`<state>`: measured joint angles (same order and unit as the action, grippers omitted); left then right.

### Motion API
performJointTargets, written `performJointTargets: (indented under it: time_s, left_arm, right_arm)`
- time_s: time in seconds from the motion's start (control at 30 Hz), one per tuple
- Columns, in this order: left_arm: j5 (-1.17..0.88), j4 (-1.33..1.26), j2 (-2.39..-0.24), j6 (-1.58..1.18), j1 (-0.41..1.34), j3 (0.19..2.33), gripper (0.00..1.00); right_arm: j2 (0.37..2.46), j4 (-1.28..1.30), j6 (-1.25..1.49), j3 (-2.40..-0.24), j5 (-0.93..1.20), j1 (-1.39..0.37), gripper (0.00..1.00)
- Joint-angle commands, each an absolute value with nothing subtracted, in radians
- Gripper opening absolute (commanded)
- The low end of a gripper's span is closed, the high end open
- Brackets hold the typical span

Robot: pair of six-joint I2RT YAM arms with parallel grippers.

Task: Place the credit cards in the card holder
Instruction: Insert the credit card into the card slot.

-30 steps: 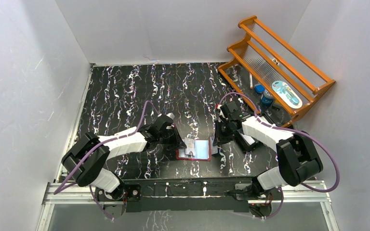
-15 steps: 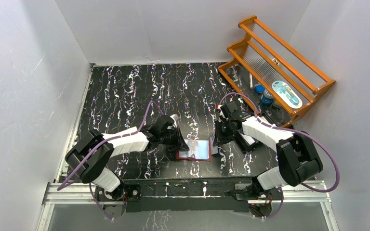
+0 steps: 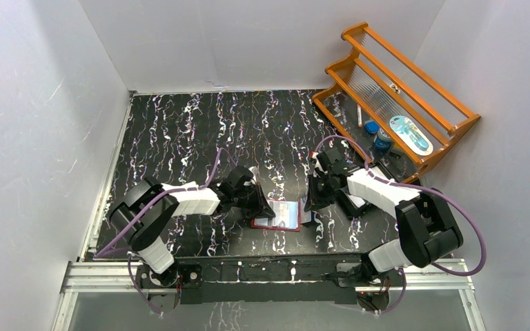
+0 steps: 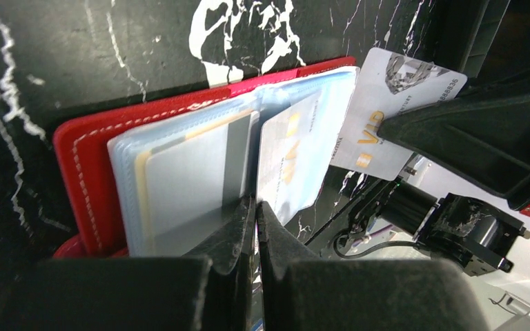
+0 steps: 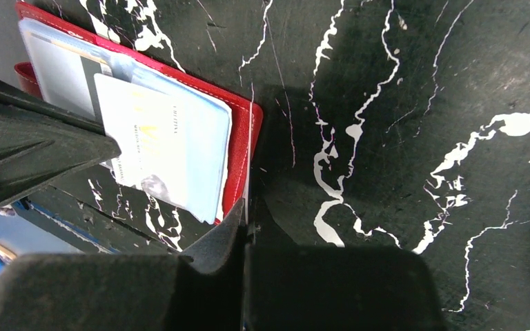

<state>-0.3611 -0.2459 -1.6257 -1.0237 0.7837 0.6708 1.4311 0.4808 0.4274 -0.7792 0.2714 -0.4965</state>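
1. The left fingers (image 4: 254,207) are pressed together with no gap between them. Their tips meet the edge of a pale credit card (image 4: 293,155) that has yellow markings. We cannot tell whether they pinch that edge or only bear against it.
2. The pale credit card lies slanted over the clear bluish pockets of the card holder (image 3: 279,215). We cannot tell whether it is inside a sleeve or resting on top of one.
3. The card holder lies open on the counter (image 3: 200,131), red cover down and pockets up. It sits close to the counter's near edge, between the two arms.
4. In the pocket nearer the left arm we see a striped card (image 4: 186,179), pale with a dark band along one side, sitting inside the clear sleeve.
5. The right fingers (image 5: 246,221) are clamped on a silver VIP card (image 4: 386,110).
6. They hold the silver VIP card on its edge just beside the right border of the card holder. From the right wrist we see it only as a thin white line between the fingers. We cannot tell whether it touches the red cover.
7. The counter is black with white and purplish veins.
8. At the far right corner stands a wooden rack (image 3: 379,86), set at an angle. On it lie an oval package (image 3: 408,133) and, beside that, a small blue-topped container (image 3: 383,140).
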Motion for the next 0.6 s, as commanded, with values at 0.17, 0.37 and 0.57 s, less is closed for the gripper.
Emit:
performJointTargets:
  time_s: [0.17, 0.37, 0.57]
  left_arm:
    - [-0.404, -0.291, -1.695, -0.995, 0.784, 0.723, 0.0]
    - [-0.423, -0.255, -1.707, -0.936, 0.784, 0.761, 0.0]
    - [-0.435, -0.21, -1.73, -0.915, 0.785, 0.791, 0.05]
  right_arm:
    - [1.398, 0.432, 0.451, -0.72, 0.298, -0.495, 0.0]
    - [1.414, 0.413, 0.45, -0.726, 0.311, -0.495, 0.0]
    - [1.431, 0.409, 0.442, -0.744, 0.306, -0.495, 0.0]
